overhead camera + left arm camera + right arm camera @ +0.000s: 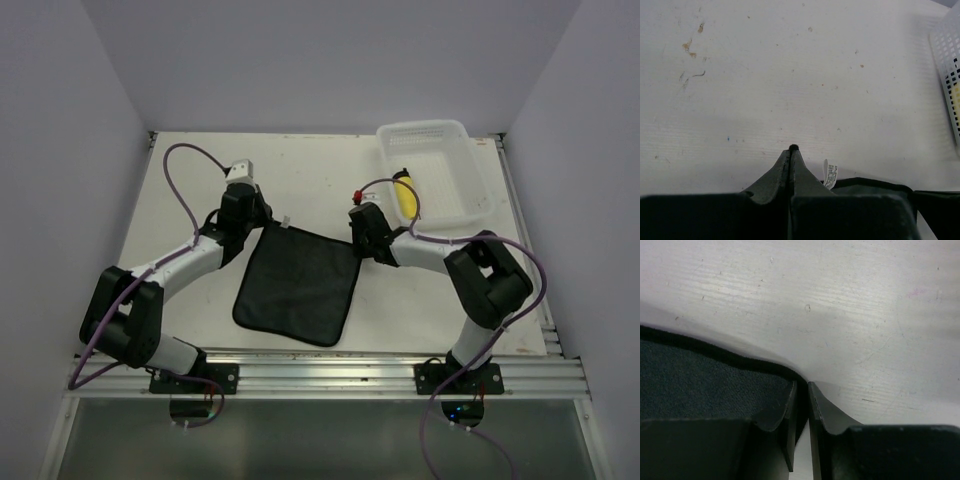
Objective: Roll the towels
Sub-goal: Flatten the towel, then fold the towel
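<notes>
A dark towel (300,285) with black edging lies flat on the table between my arms. My left gripper (262,222) sits at its far left corner. In the left wrist view the left gripper (791,150) is shut, with a bit of black edging pinched at its tip and the towel (875,192) trailing off to the right. My right gripper (357,242) is at the far right corner. Up close the right gripper (802,385) shows a narrow gap, with the towel's (705,380) black corner edge inside it. A yellow bottle (405,197) lies in the basket.
The white perforated basket (440,135) stands at the back right, just beyond my right gripper, and its wall (942,60) shows in the left wrist view. A small white label (830,175) sticks up from the towel's far edge. Walls enclose the table.
</notes>
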You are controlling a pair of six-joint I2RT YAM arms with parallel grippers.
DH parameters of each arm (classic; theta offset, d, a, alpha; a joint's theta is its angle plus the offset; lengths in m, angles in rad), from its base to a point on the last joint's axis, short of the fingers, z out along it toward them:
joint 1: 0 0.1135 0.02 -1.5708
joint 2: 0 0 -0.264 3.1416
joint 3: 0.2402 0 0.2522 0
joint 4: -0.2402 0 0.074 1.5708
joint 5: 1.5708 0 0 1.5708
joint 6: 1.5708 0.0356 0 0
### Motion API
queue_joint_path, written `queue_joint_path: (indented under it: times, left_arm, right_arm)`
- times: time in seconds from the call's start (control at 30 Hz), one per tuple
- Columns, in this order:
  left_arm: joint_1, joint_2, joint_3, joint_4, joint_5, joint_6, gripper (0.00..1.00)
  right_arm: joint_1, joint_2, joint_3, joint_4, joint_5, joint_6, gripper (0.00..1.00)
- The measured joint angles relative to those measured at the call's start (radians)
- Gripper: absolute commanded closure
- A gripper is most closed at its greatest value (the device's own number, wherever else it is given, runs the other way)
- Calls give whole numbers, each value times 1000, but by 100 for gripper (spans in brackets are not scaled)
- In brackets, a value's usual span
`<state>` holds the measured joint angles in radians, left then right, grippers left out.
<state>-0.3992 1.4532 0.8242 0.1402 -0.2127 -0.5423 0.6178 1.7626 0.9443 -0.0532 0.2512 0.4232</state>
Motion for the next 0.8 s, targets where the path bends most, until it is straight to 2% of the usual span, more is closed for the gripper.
queue_joint_path:
  times: [0.17,0.43,0.8]
  left_arm:
    - [0,4,0,-1,0,-1,100]
    - [20,3,0,1,44,-28,100]
    - [57,-17,-47,3,89,-68,100]
  right_arm:
    - [11,0,0,-1,18,-8,100]
    - [21,-49,-11,-51,21,-23,100]
    - [113,-270,-37,-81,22,-77,100]
